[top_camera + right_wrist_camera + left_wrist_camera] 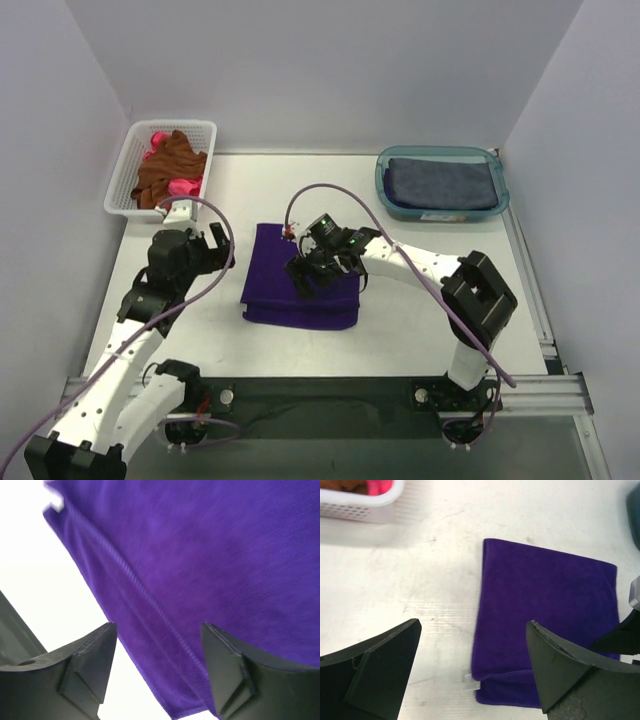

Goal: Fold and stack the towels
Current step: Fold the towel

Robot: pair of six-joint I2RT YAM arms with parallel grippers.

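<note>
A deep purple towel point(285, 272) lies folded on the table's middle; it also shows in the left wrist view point(545, 610) and the right wrist view point(215, 565). My right gripper point(318, 272) hovers open just over the towel's middle, its jaws point(159, 667) straddling a hemmed edge. My left gripper point(222, 245) is open and empty, left of the towel point(472, 667). A dark slate blue-grey towel point(442, 182) lies folded in the teal tub point(385, 186). Rust-brown point(165, 168) and pink point(183, 186) towels are bunched in the white basket point(121, 176).
The white basket stands at the back left and also shows in the left wrist view point(360, 507). The teal tub stands at the back right. Walls close in the table on three sides. A metal rail point(320, 385) runs along the near edge.
</note>
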